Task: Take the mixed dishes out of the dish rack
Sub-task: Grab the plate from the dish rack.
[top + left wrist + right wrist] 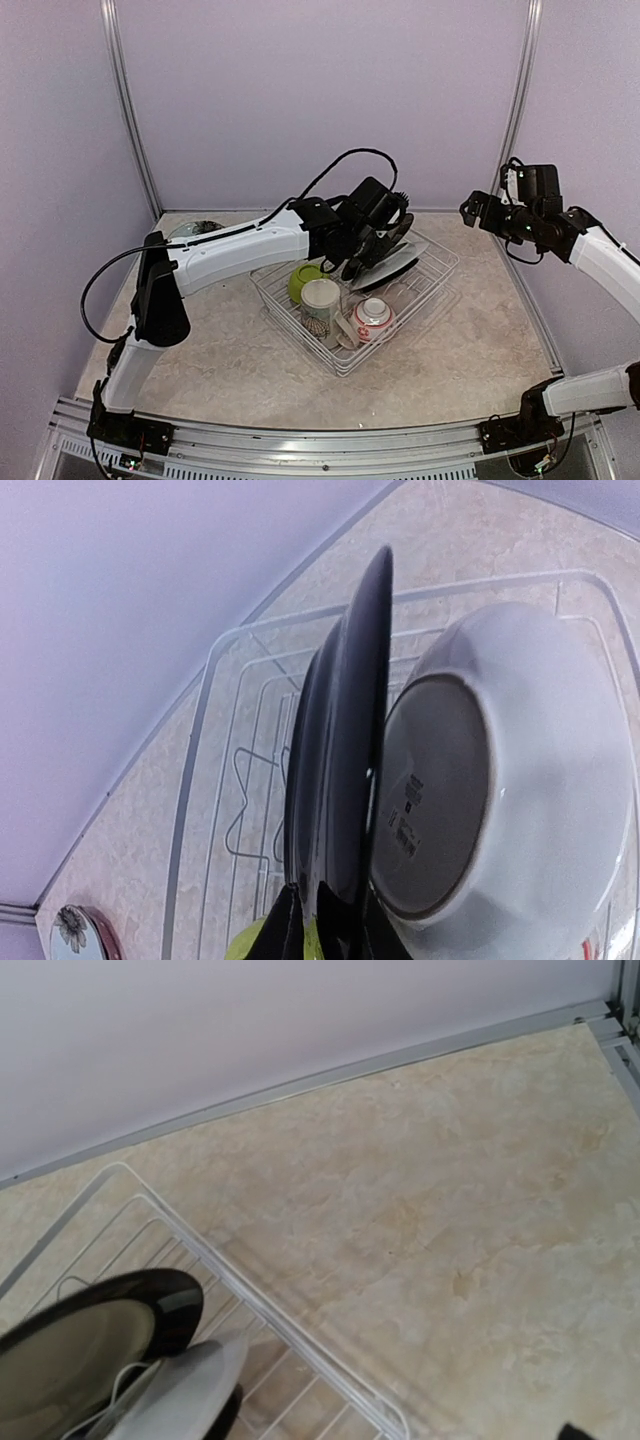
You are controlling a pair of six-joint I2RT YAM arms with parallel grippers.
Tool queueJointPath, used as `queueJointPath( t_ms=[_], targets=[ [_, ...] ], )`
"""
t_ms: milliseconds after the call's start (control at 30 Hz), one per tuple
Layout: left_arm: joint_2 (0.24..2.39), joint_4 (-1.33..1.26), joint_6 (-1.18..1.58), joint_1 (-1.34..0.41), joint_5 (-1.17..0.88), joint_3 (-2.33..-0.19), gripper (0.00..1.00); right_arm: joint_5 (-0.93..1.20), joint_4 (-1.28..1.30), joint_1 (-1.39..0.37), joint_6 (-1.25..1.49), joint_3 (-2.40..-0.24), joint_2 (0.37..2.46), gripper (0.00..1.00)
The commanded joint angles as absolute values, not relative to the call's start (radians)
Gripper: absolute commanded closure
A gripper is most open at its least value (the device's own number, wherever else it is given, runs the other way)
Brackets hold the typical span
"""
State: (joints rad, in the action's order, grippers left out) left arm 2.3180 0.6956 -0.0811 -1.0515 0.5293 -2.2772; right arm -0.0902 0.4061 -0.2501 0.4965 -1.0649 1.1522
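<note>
Pinches, with the left gripper (328,935) drawn narrow, the rim of the black plate (350,730): glossy, thin, seen edge-on, standing in the rack (432,262) at its far end. Shows just beside it the white plate (520,780), foot ring toward the lens, stamped with small dark print too fine to read. Has the green bowl (303,282), mug (320,300) and small bowl (374,318) at the rack's near end. Holds the right gripper (472,212) wide and empty, raised above the table (480,330), right of the rack.
</note>
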Motion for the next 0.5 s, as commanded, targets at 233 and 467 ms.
queueJointPath(
  t_ms=[233,467],
  targets=[
    [2.239,0.469,-0.25,-1.097,0.653,-2.28,1.0,-0.085,0.391,-0.249,0.498,-1.046,1.164,0.0],
    [2.322,0.731,-0.126,-1.076,0.594,-2.451,1.0,-0.086,0.388,-0.247,0.5,-1.037,1.157,0.0]
  ],
)
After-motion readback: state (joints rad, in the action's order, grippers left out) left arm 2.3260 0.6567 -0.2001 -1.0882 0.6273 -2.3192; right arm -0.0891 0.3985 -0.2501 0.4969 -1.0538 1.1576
